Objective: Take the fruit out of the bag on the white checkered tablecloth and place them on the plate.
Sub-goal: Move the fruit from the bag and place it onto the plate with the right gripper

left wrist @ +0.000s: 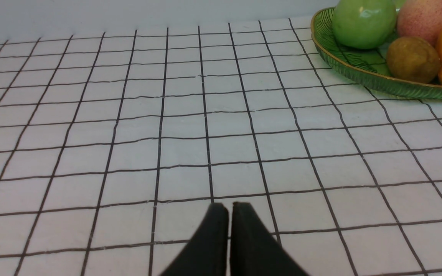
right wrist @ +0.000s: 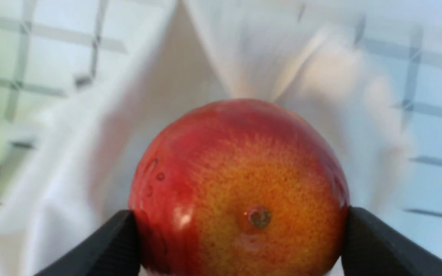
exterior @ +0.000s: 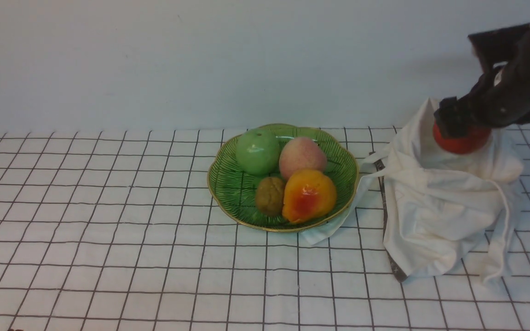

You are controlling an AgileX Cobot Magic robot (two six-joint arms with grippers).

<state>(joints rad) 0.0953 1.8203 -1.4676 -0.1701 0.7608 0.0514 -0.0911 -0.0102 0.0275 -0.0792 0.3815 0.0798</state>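
Observation:
My right gripper (exterior: 462,131) has the glossy red fruit (exterior: 461,141) between its wide-open fingers, just above the mouth of the white bag (exterior: 435,216), at the right of the white checkered tablecloth (exterior: 108,239). In the right wrist view the fruit (right wrist: 240,188) fills the space between both black fingers (right wrist: 374,237), red with an orange patch, with the bag (right wrist: 90,161) below it. The green plate (exterior: 233,184) stands mid-table to the left of the bag. My left gripper (left wrist: 230,209) is shut and empty over bare cloth, left of the plate (left wrist: 359,71).
The plate holds a green fruit (exterior: 257,151), a pale pink peach (exterior: 302,157), a brown kiwi-like fruit (exterior: 270,196) and an orange-yellow fruit with a red blush (exterior: 309,195). The bag's strap (exterior: 334,225) runs under the plate's right edge. A wall stands behind the table.

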